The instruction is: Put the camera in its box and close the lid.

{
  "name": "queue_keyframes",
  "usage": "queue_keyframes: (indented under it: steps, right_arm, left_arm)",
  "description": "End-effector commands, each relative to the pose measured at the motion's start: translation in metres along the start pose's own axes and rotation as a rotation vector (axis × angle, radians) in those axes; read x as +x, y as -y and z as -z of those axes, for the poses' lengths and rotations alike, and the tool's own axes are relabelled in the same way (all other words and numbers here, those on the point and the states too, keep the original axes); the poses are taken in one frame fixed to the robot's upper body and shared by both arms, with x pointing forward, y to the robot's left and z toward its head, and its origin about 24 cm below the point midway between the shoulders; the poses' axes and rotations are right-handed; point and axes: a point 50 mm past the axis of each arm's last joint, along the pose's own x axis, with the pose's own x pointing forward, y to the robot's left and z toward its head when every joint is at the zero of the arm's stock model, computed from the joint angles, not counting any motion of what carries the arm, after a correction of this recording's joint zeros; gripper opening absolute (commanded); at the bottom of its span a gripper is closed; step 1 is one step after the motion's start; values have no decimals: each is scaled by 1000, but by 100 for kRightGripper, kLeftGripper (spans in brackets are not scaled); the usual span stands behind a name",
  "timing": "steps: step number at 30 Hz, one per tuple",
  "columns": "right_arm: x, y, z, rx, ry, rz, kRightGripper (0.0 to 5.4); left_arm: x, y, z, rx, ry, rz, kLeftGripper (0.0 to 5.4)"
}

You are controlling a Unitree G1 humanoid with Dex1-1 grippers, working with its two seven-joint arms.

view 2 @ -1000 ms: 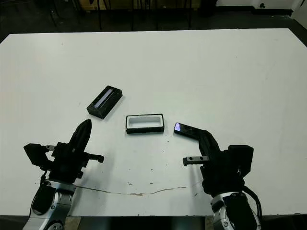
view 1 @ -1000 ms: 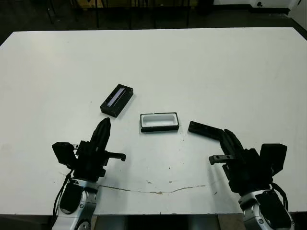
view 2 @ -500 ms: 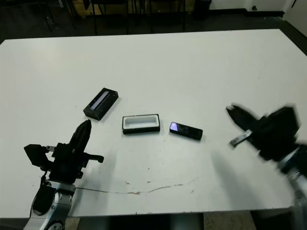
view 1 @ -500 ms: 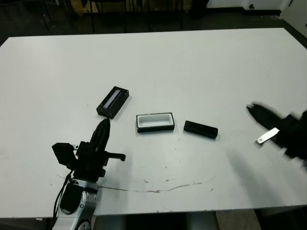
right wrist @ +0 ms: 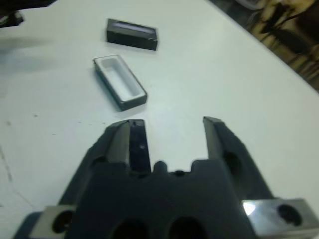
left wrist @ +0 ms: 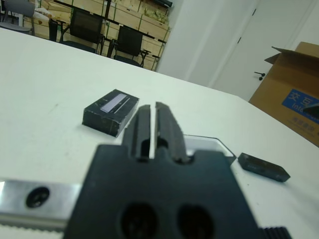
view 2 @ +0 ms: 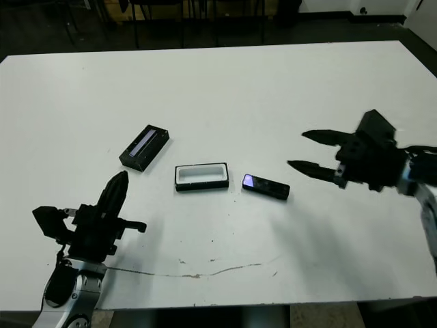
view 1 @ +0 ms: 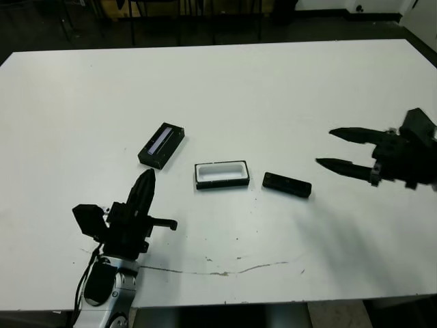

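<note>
The camera [view 1: 287, 184], a slim black bar with a bluish window at its left end [view 2: 265, 186], lies flat on the white table just right of the box [view 1: 221, 173]. The box is a shallow, white-lined tray, open and with nothing in it. The lid [view 1: 162, 145], black with a pale stripe, rests to the box's left and farther back. My right gripper [view 1: 326, 147] hovers open to the right of the camera, pointing left toward it, holding nothing. My left gripper [view 1: 147, 179] is shut and empty, near the front, just short of the lid and box.
A thin brownish scratch line [view 1: 225, 270] runs across the table near its front edge. Cardboard boxes [left wrist: 294, 89] and chairs [left wrist: 107, 37] stand beyond the table in the left wrist view. The table's right edge [view 1: 427, 58] is near my right arm.
My right arm has lifted from the front edge beside the camera, swung out to the right, and now hangs open, pointing left. The head view shifted slightly. The left arm stayed put.
</note>
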Motion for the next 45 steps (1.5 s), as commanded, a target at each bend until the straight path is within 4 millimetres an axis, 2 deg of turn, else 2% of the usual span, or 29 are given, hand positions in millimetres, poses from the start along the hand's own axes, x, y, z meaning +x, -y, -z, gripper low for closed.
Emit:
queue_keyframes:
  steps: [1, 9, 33, 45]
  right_arm:
    - [9, 0, -1, 29, -14, -52, 397]
    - [20, -6, 6, 74, -40, -59, 539]
    - [30, -13, 56, 204, -183, -56, 539]
    - [34, -20, 63, 236, -237, -87, 539]
  left_arm:
    - [-10, -5, 8, 10, -59, -30, 0]
    - [-10, -6, 8, 4, -61, -28, 0]
    - [-11, -8, 9, 12, -57, -19, 0]
    - [-11, -7, 9, 9, -53, -15, 0]
